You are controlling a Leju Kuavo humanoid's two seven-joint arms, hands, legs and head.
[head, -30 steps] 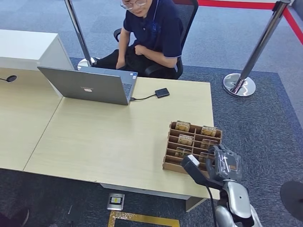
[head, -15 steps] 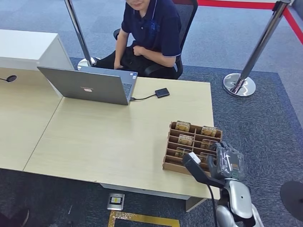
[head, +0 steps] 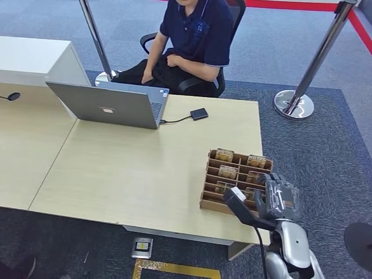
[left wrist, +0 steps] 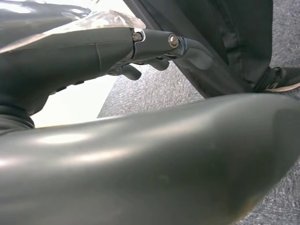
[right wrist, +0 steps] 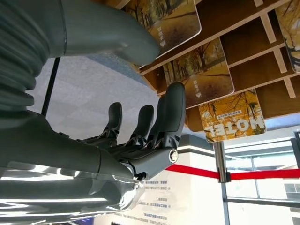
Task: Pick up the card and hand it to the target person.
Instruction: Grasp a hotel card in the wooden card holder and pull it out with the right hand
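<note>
Leaning further aside, the person (head: 193, 35) shifted; right robot hand (head: 277, 197) hovers empty-fingered, spread over the card tray (head: 210, 197).

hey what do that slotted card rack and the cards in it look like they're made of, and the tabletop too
The card rack looks like thin brown wood or fibreboard, matte, with flat cut dividers. The cards seem glossy plastic or coated card: rounded corners, printed autumn photo, a slight sheen. The tabletop looks like pale wood-grain laminate, smooth and evenly toned, though real veneer can't be ruled out.
</note>
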